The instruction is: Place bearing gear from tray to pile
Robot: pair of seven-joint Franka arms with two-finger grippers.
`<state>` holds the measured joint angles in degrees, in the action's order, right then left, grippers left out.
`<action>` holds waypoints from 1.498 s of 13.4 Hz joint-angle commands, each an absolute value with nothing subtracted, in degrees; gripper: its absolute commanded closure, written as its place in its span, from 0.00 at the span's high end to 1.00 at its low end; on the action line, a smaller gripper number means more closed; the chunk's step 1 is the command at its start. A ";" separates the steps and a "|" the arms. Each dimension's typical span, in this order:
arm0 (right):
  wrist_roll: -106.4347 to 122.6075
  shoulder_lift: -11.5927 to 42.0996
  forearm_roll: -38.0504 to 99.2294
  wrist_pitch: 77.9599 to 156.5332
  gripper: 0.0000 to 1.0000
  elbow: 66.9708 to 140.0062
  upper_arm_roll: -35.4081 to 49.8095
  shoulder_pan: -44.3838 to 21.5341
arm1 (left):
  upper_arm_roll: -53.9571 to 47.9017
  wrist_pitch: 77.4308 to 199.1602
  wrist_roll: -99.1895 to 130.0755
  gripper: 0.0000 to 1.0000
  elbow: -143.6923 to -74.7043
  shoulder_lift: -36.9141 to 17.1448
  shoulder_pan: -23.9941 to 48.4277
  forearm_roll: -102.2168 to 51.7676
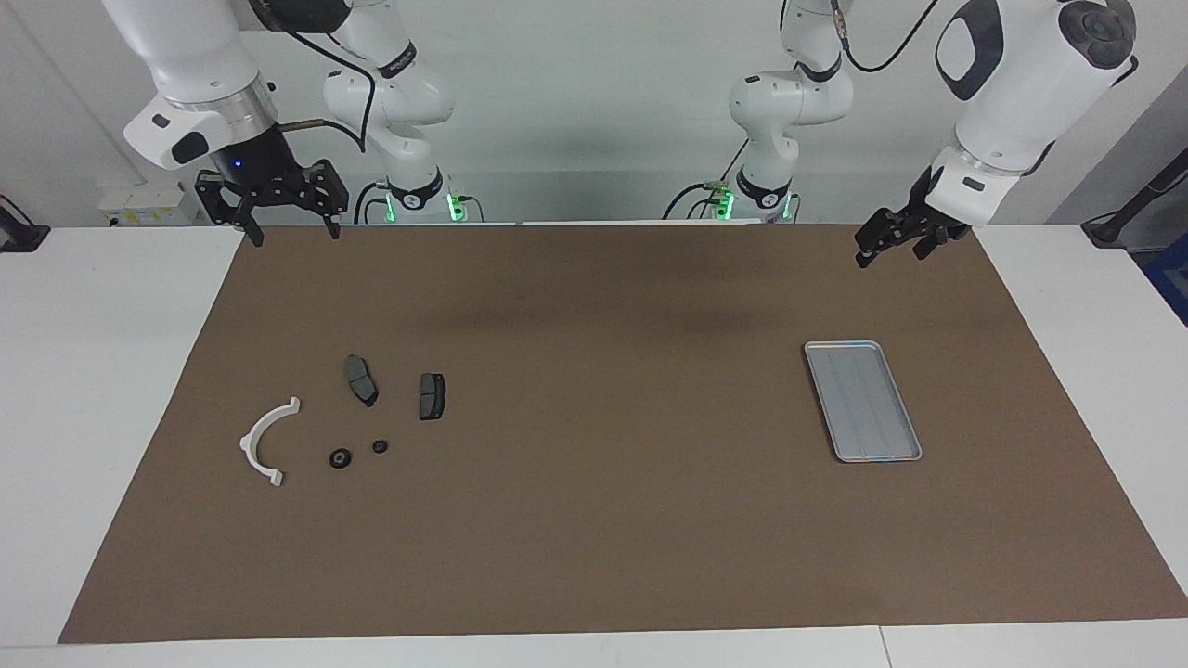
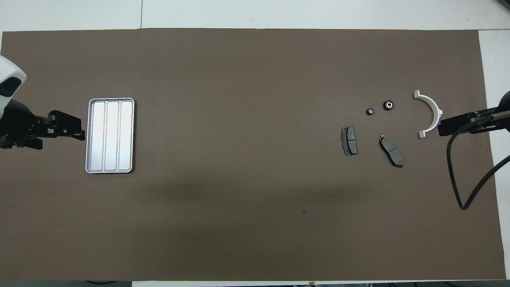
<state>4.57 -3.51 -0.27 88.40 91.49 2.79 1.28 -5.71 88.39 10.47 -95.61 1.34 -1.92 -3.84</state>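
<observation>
Two small bearing gears [image 1: 341,457] already lay in the pile [image 1: 270,442], lower left of the facing view.
Both pincers, left [image 1: 894,243] and right [image 1: 290,225], hung open and empty up top; tray [image 1: 863,402] bare, so the job looked done.

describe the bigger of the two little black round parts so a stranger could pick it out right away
Start at the brown mat and go to the parts grouped toward the right arm's end. Find the white curved bracket; two small black round parts lie beside it, farther from the robots than the two dark brake pads. The larger round part is the one closer to the bracket and wider than its neighbour.
</observation>
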 commanded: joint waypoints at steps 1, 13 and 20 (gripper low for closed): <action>3.78 -3.96 0.88 88.15 1.00 91.23 2.82 1.76 | -5.63 88.77 10.37 1.00 -96.94 2.81 -1.76 -3.08; 3.25 -4.13 0.62 84.55 1.00 92.11 1.23 2.29 | -5.63 88.77 10.37 1.00 -96.94 2.72 -1.76 -3.08; 3.16 -4.31 0.53 84.11 1.00 92.72 1.23 2.29 | -5.63 88.77 10.37 1.00 -96.94 2.81 -1.76 -3.08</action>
<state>4.09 -3.53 -0.26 85.00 91.90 0.81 1.59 -5.71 88.39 10.47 -95.61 1.34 -1.92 -3.84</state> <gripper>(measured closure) 0.000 0.000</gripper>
